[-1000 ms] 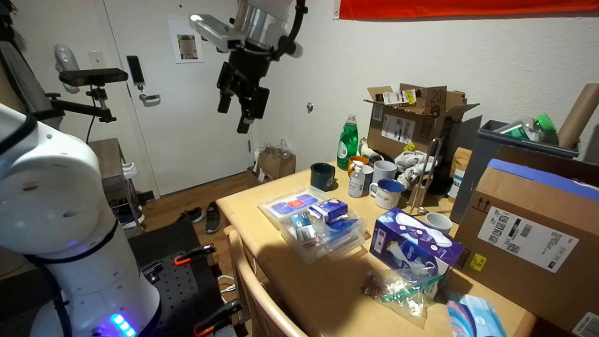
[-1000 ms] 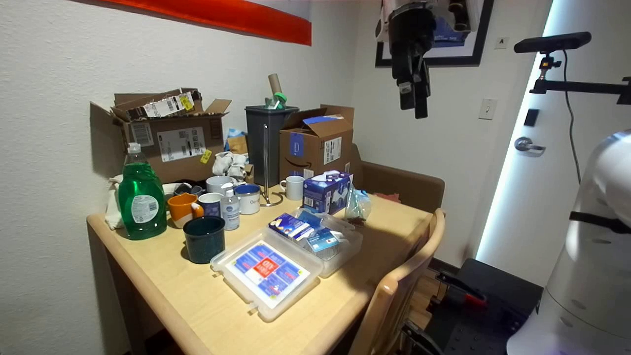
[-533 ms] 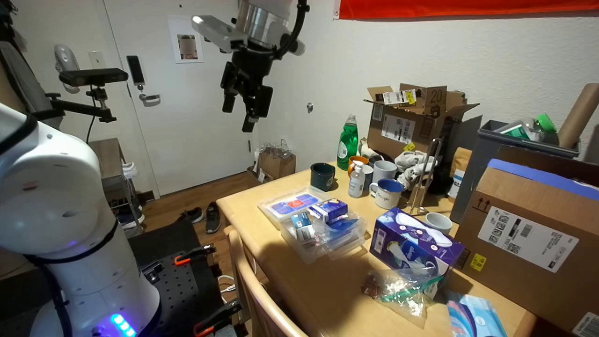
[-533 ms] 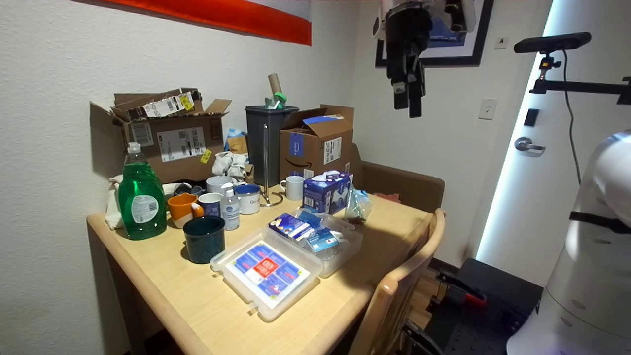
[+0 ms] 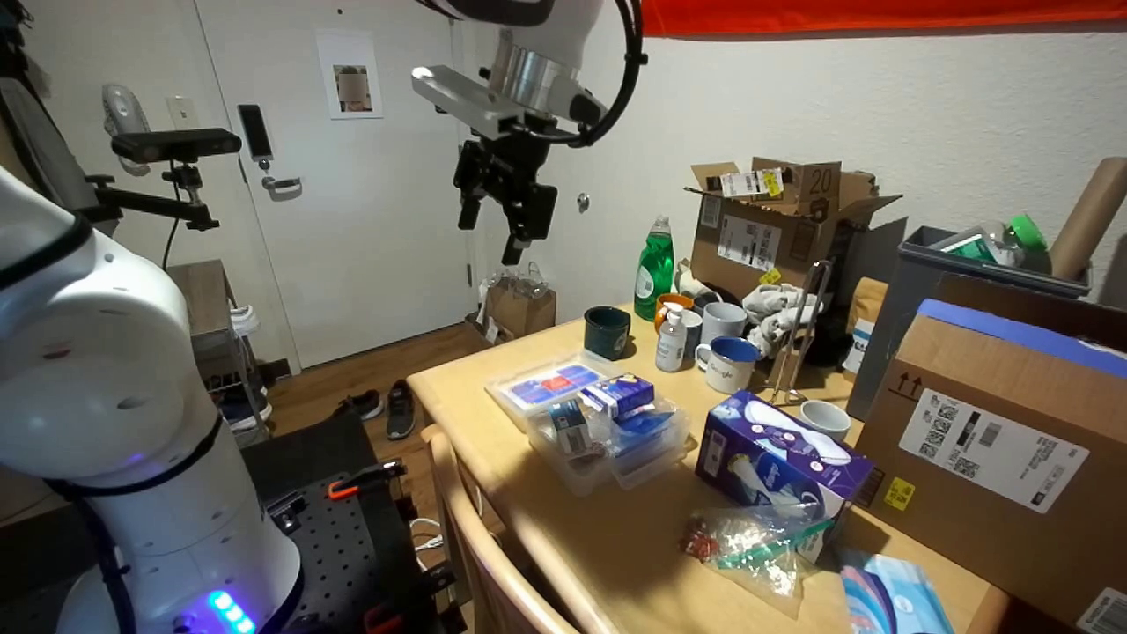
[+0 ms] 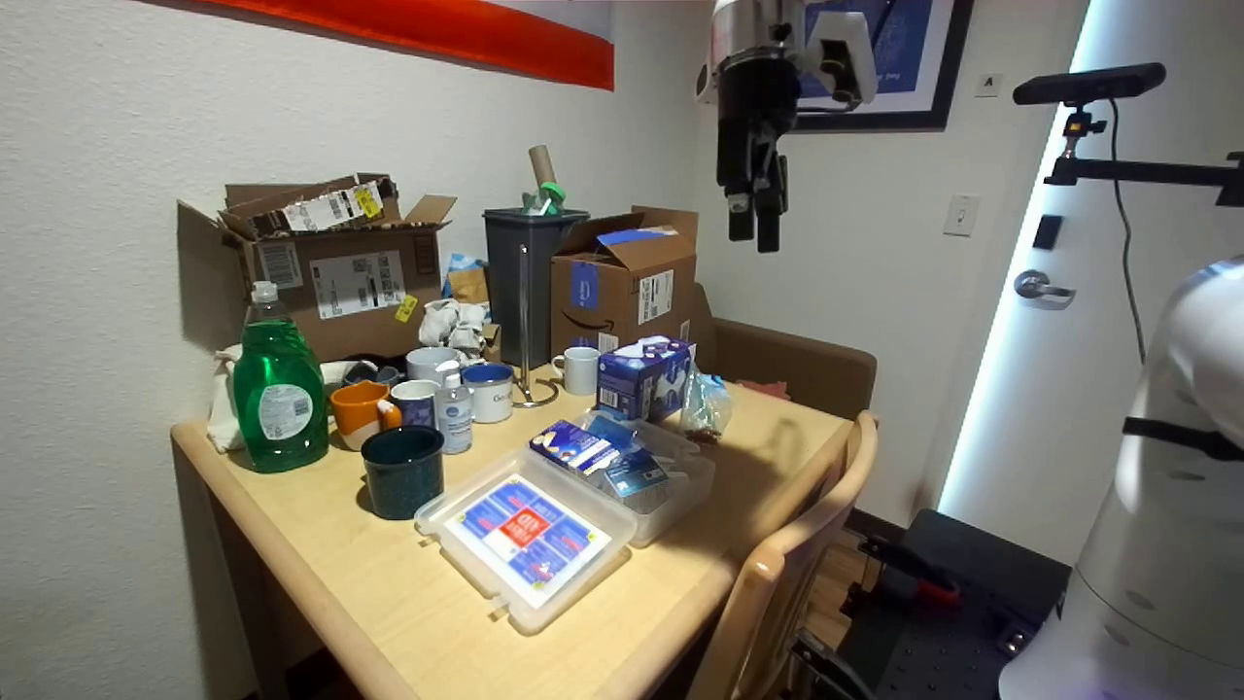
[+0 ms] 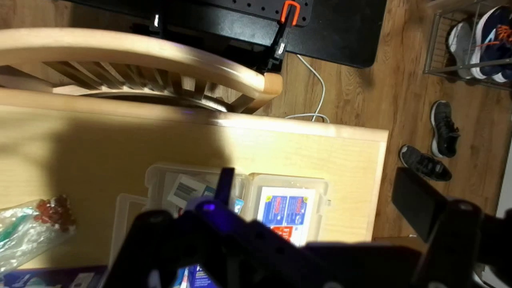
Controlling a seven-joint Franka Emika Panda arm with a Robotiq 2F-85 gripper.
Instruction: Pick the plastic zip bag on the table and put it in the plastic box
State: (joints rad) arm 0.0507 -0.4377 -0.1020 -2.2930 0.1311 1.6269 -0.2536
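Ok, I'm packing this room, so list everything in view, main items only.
Table: 1, tan, by wall
Zip bag: 1, clear, table
Plastic box: 1, clear, table
Small cartons: 2, blue, in plastic box
Printed carton: 1, purple, beside zip bag
Dish soap bottle: 1, green, table
Mugs: 6+, mixed, table
Pump bottle: 1, clear, by mugs
Cardboard boxes: 2+, brown, by wall
Bin: 1, grey, by cardboard boxes
Chair: 1, tan, at table
Banner: 1, red, wall
Robot arm: 1, white, beside table
Hand: 1, black, arm's end
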